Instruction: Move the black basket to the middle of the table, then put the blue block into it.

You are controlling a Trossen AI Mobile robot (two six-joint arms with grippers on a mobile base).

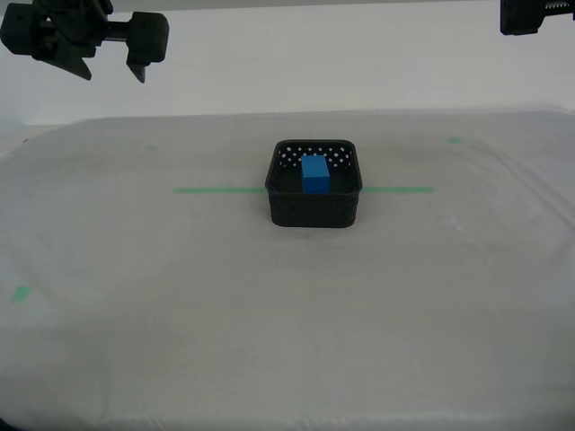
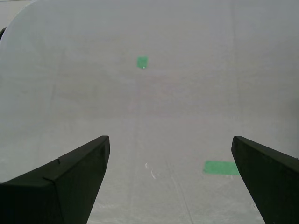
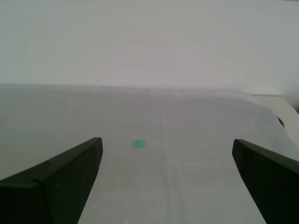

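The black basket (image 1: 314,212) stands at the middle of the table (image 1: 269,341), on the green tape line (image 1: 216,189). The blue block (image 1: 315,173) stands inside it, toward the back. My first gripper (image 3: 168,186) is open and empty above bare sheeting. My second gripper (image 2: 170,182) is open and empty too. Neither wrist view shows the basket or the block. In the exterior view one arm (image 1: 112,45) hangs high at the exterior view's left and another arm (image 1: 537,16) shows at the top right corner. Both are far from the basket, and I cannot tell which is which.
Small green tape marks lie on the sheeting: one near the front at the exterior view's left (image 1: 20,294) and one at the back right (image 1: 455,139). The second wrist view shows two marks (image 2: 142,62) (image 2: 220,167). The first wrist view shows one mark (image 3: 138,143) and the table's far edge.
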